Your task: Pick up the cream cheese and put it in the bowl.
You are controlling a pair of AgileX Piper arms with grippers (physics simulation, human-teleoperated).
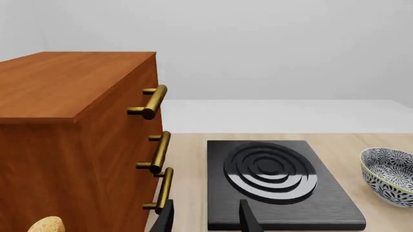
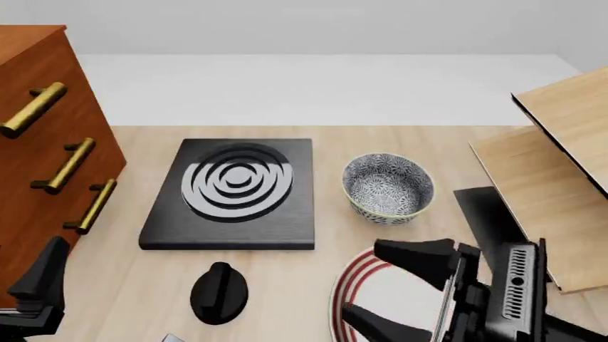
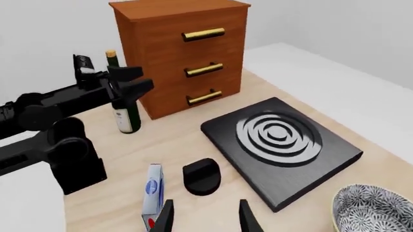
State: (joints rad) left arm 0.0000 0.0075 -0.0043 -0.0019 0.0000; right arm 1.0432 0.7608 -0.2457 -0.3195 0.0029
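Observation:
The cream cheese (image 3: 154,191), a pale flat box with a blue oval label, stands on its edge on the table beside a black knob (image 3: 201,176); only a sliver of it shows at the bottom edge of the front view. The speckled bowl (image 2: 388,187) sits right of the black stove plate (image 2: 233,191) and is empty. My right gripper (image 2: 385,291) hovers open over a red-ringed plate (image 2: 349,285), near the bowl and apart from the box. My left gripper (image 1: 205,220) is open at the near left, by the cabinet, holding nothing.
A wooden drawer cabinet (image 2: 38,142) with brass handles fills the left side. A wine bottle (image 3: 125,111) stands in front of it near the left arm (image 3: 58,101). Wooden shelf boards (image 2: 560,178) lean at the right.

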